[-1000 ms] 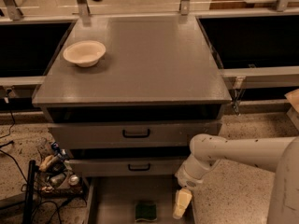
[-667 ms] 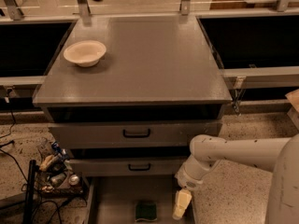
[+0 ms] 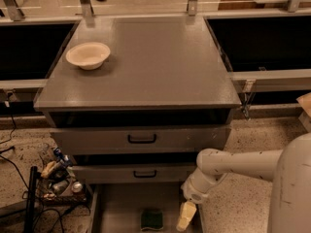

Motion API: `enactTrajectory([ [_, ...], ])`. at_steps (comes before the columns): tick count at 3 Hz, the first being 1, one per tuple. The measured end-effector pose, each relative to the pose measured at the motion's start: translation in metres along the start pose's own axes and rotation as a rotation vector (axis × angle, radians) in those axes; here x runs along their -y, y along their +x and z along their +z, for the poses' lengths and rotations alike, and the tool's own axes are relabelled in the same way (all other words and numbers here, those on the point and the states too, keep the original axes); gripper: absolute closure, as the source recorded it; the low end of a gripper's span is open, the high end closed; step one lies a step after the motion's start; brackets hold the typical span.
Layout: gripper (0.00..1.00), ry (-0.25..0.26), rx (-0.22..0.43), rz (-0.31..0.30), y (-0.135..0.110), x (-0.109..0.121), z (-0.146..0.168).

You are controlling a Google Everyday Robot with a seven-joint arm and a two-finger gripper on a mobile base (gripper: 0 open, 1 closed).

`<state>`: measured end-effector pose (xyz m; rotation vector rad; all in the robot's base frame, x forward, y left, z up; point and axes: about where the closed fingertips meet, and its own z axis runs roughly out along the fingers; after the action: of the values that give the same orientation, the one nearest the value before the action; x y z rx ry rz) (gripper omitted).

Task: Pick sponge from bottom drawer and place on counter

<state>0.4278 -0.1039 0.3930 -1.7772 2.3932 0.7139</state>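
While the sponge [image 3: 152, 219] lay just left of my claw [image 3: 186, 216], whose spread I couldn't tell, dropping straight risked missing it.

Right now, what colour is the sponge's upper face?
Dark green; the sponge lies in the bottom drawer beside the gripper, camera view.

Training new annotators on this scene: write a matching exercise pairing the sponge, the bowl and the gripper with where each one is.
Things:
1. sponge
2. bowl
3. gripper

Places:
A. on the counter, left side
B. at the right side of the open bottom drawer, beside the sponge and apart from it
C. lying on the bottom drawer's floor

Pairs: 1-C, 2-A, 3-B
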Motion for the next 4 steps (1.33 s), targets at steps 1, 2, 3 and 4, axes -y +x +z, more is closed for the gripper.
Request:
enactTrajectory([
  [1,0.00,0.000,0.000,0.000,0.000,0.000,0.000],
  [2,0.00,0.049,-0.036,0.005,0.002,0.001,0.009],
  [3,0.00,0.098,-0.063,0.011,0.004,0.002,0.016],
  [4,0.00,0.098,-0.063,0.011,0.004,0.002,0.016],
])
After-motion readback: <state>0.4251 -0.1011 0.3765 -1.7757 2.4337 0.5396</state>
